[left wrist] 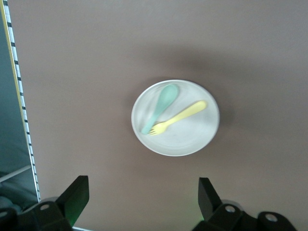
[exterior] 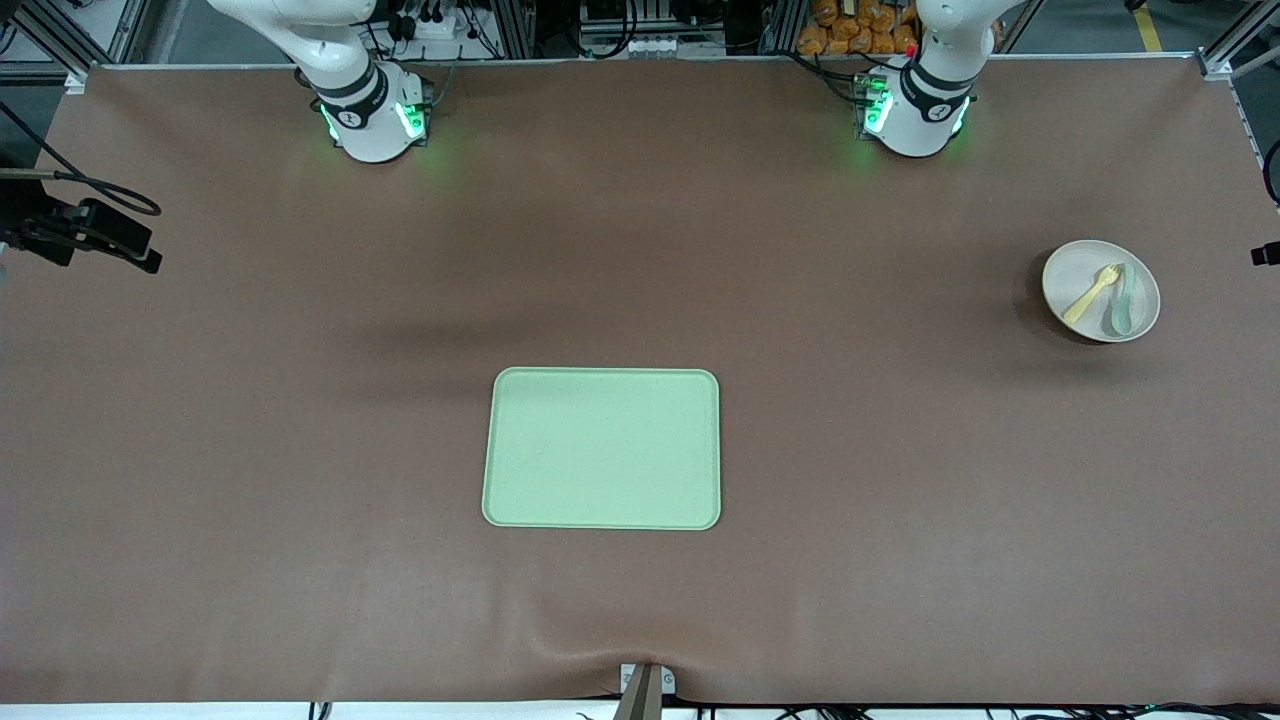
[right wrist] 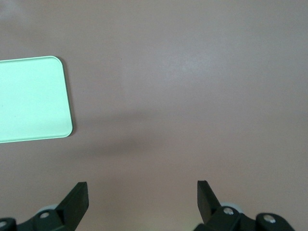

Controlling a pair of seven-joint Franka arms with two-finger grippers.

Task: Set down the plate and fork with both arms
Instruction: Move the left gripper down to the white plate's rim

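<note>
Hovering high with fingers spread and empty, the left gripper [left wrist: 143,199] looks down on the plate [left wrist: 192,139], which sits on the table at the left arm's end. On it lie the fork [left wrist: 180,117] and a teal spoon [left wrist: 161,107]. The right gripper [right wrist: 143,202], likewise spread and empty, hangs over bare table beside the green tray [right wrist: 29,98], well apart from the plate.

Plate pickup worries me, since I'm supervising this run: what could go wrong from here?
1. The fork and a teal spoon lie loose on the plate; tilting it could spill both.
2. They touch, so pinching the fork may drag the spoon along.
3. The plate sits toward the left arm's end, away from the green tray: a long carry.
</note>
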